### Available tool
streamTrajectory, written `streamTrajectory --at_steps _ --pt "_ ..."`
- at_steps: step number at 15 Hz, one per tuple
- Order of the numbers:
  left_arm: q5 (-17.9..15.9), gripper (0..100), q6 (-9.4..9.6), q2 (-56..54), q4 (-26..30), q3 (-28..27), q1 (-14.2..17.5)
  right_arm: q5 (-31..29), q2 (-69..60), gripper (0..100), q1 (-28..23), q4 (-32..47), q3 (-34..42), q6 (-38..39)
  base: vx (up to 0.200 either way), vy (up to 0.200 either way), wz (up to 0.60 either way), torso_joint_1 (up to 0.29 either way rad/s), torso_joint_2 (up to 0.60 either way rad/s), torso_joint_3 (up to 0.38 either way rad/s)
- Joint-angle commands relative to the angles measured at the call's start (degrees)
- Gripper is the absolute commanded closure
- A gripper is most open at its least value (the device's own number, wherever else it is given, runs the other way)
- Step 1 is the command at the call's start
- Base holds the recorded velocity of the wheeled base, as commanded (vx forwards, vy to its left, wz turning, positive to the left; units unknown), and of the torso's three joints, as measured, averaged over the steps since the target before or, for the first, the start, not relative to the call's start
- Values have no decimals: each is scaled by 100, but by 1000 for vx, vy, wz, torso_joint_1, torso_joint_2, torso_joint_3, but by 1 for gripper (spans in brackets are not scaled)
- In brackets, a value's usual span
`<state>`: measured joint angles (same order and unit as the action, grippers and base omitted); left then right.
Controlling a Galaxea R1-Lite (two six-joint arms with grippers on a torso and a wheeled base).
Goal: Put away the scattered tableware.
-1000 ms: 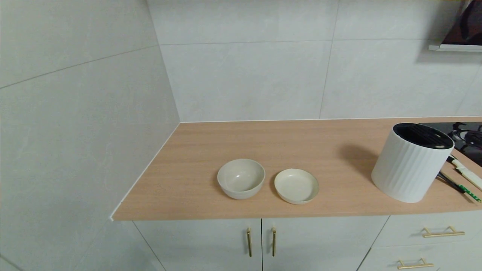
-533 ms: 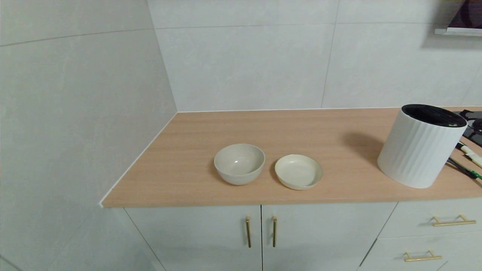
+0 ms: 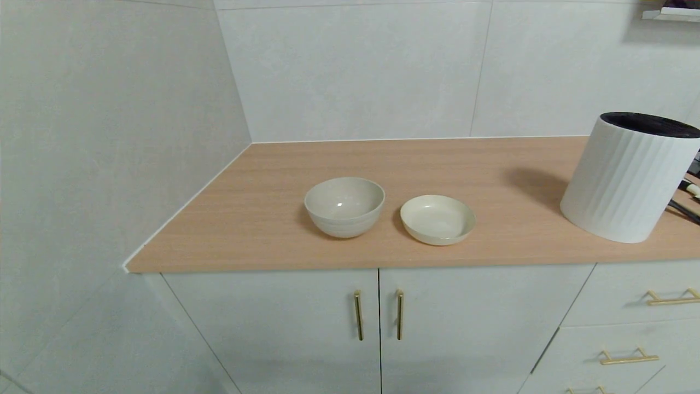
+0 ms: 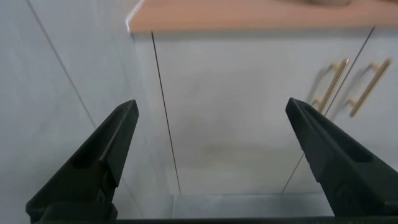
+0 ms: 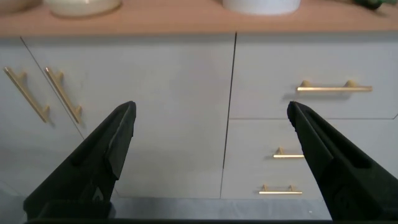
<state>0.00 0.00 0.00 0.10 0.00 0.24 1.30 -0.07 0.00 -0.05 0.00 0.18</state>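
A grey-beige deep bowl point(image 3: 344, 206) and a cream shallow dish point(image 3: 437, 219) sit side by side on the wooden countertop point(image 3: 262, 219), near its front edge. A tall white ribbed holder point(image 3: 629, 178) with a black top stands at the right, with dark utensil handles point(image 3: 690, 200) lying just beyond it. My left gripper point(image 4: 211, 124) is open below counter height, facing the white cabinet front point(image 4: 236, 112). My right gripper point(image 5: 211, 124) is open too, low in front of the cabinet doors and drawers point(image 5: 311, 87); the dish's underside point(image 5: 84, 6) shows above the counter edge.
Tiled walls close off the counter's left side and back. Below the countertop are two cabinet doors with gold handles point(image 3: 358, 314) and drawers with gold pulls point(image 3: 671, 298) at the right. The countertop's left end meets the wall at a corner point(image 3: 127, 268).
The head camera has dropped and tilted, so the whole scene has slid up and more of the cabinet fronts shows. The bowl, dish and holder have stayed in place.
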Motion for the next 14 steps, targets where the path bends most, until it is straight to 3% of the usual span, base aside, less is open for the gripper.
streamTrajectory --at_steps 1,14 --pt "0 0 0 9 -1 0 2 1 7 0 0 -4 0 -1 0 0 0 -193 496 281" --pt "0 0 9 9 -1 0 2 1 7 0 0 -4 0 -1 0 0 0 -162 468 305"
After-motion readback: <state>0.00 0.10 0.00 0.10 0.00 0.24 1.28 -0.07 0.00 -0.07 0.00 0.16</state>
